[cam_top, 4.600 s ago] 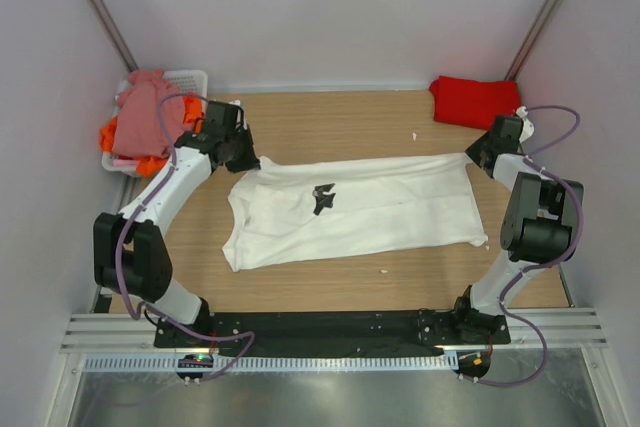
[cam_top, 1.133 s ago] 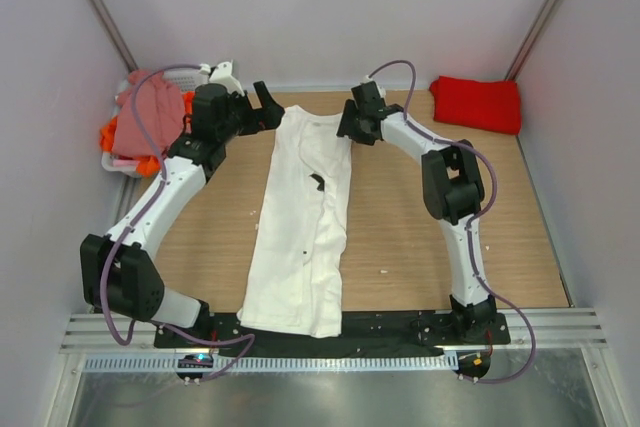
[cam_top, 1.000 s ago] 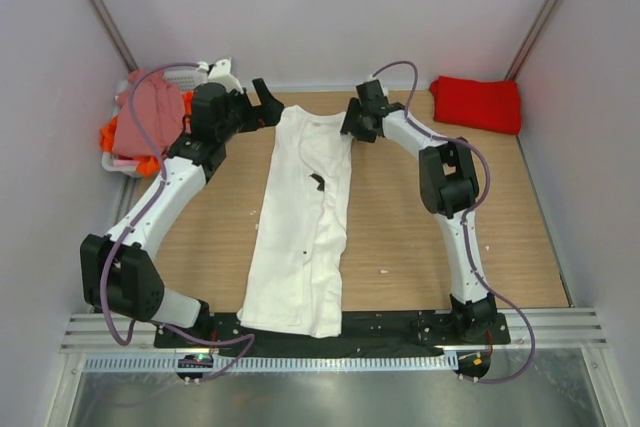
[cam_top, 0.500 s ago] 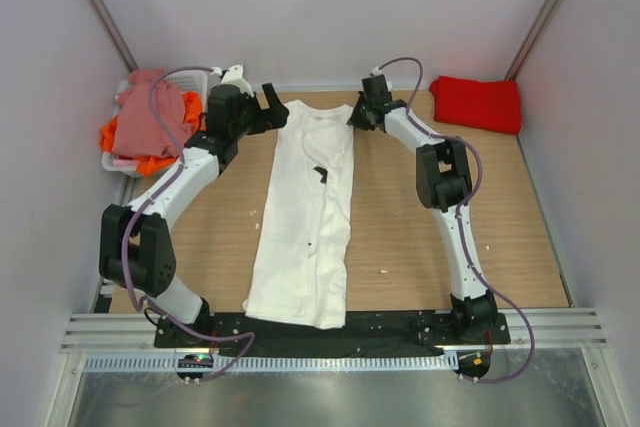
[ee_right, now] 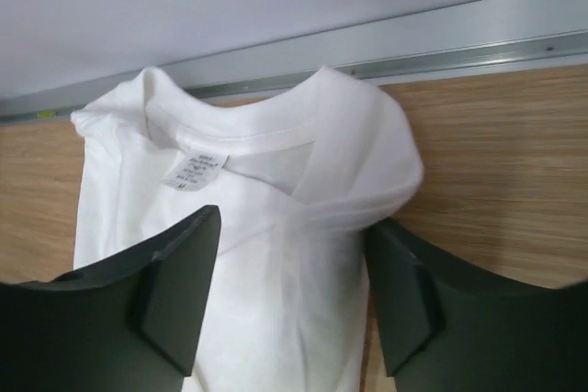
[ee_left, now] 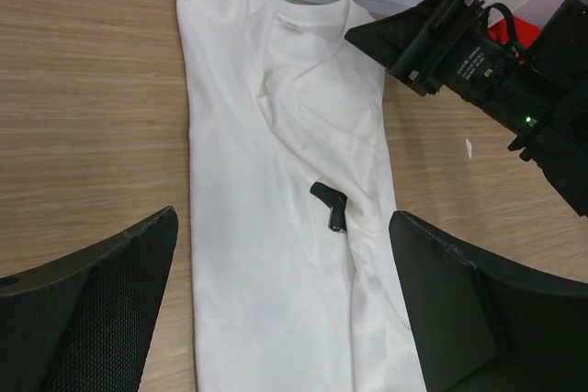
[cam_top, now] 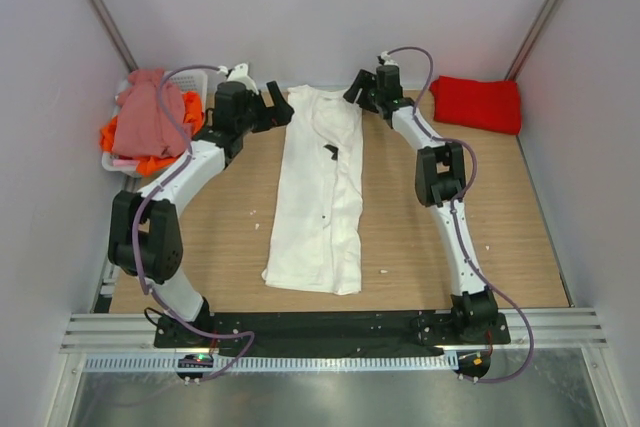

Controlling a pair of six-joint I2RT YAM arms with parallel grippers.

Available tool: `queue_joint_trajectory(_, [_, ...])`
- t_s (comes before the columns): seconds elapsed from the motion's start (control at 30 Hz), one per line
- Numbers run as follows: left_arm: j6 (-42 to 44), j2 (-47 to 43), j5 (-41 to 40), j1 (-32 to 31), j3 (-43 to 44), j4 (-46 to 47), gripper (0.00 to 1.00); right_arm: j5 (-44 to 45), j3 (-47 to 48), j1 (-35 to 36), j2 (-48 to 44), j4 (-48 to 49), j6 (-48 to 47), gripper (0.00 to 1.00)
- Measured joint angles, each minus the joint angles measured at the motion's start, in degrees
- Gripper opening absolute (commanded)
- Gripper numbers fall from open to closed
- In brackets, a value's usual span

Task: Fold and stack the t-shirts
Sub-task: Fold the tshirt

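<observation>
One white t-shirt (cam_top: 322,187), red t-shirt (cam_top: 478,104), heaped basket (cam_top: 197,79)

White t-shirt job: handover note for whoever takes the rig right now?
Left gripper: open, holding nothing, hovering just left of the collar.
Right gripper: open over the collar's right shoulder, nothing pinched.
White t-shirt: long narrow strip on the table, collar at the far edge.
Red t-shirt: folded, far right corner.
Pink t-shirt and orange t-shirt: heaped in the basket, far left.
Done: red folded; white narrowed lengthwise.
Left: fold the white crosswise, probably stack it with the red, then do pink and orange.
</observation>
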Motion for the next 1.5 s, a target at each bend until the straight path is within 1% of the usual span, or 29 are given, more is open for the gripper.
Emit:
queue_joint_trajectory(0.07, [-0.3, 0.1, 0.4, 0.0, 0.3, -0.2, 0.96, -2.5, -0.4, 0.2, 0.2, 1.0, -1.0, 0.77])
queue_joint_trajectory(0.13, [-0.7, 0.1, 0.6, 0.0, 0.9, -1.0, 0.96, -3.5, -6.1, 0.3, -2.7, 3.7, -2.4, 0.83])
queue_joint_trajectory(0.17, [-1.1, 0.1, 0.6, 0.0, 1.3, -1.6, 0.96, -3.2, -12.0, 0.4, -5.9, 5.9, -3.1, 0.91])
queue_joint_trajectory(0.23, [-2.1, -0.5, 0.6, 0.0, 2.1, -3.6, 0.96, -1.0, -29.9, 0.5, -17.2, 10.1, -4.6, 0.94])
queue_joint_trajectory(0.27, [-2.8, -1.2, 0.6, 0.0, 2.2, -4.8, 0.96, 0.2, -37.4, 0.6, -22.9, 10.1, -5.1, 0.94])
queue_joint_trajectory(0.33, [-4.2, -3.5, 0.2, 0.0, 2.1, -8.2, 0.95, 2.2, -46.0, 0.8, -31.8, 9.5, -5.6, 0.94])
queue_joint_trajectory(0.47, [-7.2, -10.4, -0.9, 0.0, -0.2, -13.6, 0.95, 6.1, -58.6, 0.9, -50.3, 9.0, -3.8, 0.91])
queue_joint_trajectory(0.6, [-10.1, -18.1, -1.3, -0.3, -7.5, -17.0, 0.94, 8.4, -74.1, 2.3, -69.3, 9.2, 0.9, 0.89])
queue_joint_trajectory(0.7, [-11.6, -22.0, -1.3, -1.2, -15.6, -19.3, 0.95, 10.9, -85.0, 7.0, -78.2, 6.8, 3.9, 0.85])
queue_joint_trajectory(0.73, [-11.9, -23.0, -1.3, -1.6, -18.4, -20.2, 0.95, 11.8, -88.6, 9.6, -80.3, 5.0, 4.9, 0.84])
queue_joint_trajectory(0.83, [-13.3, -25.4, -1.2, -2.4, -26.6, -22.6, 0.93, 13.5, -98.0, 17.6, -84.1, 0.3, 8.8, 0.76])
queue_joint_trajectory(0.9, [-14.2, -26.7, -1.2, -2.8, -30.9, -24.0, 0.92, 13.6, -103.4, 21.4, -86.2, -1.9, 11.4, 0.73])
queue_joint_trajectory(1.0, [-15.4, -28.2, -1.2, -3.4, -35.0, -25.3, 0.88, 13.9, -109.4, 25.0, -89.1, -4.6, 15.5, 0.7])
queue_joint_trajectory(1.13, [-17.0, -30.0, -0.8, -4.6, -38.0, -25.7, 0.86, 14.7, -112.2, 29.2, -91.9, -6.4, 20.2, 0.69])
queue_joint_trajectory(1.3, [-19.4, -34.8, -0.4, -7.5, -43.2, -26.6, 0.84, 14.9, -115.7, 36.5, -94.6, -5.4, 25.8, 0.68])
queue_joint_trajectory(1.37, [-20.7, -36.5, -0.4, -9.3, -44.9, -27.6, 0.83, 15.4, -116.8, 39.5, -95.5, -3.9, 28.2, 0.65])
queue_joint_trajectory(1.5, [-22.7, -38.1, -0.3, -12.8, -47.2, -28.3, 0.77, 16.3, -118.1, 43.8, -95.8, -2.3, 31.8, 0.59])
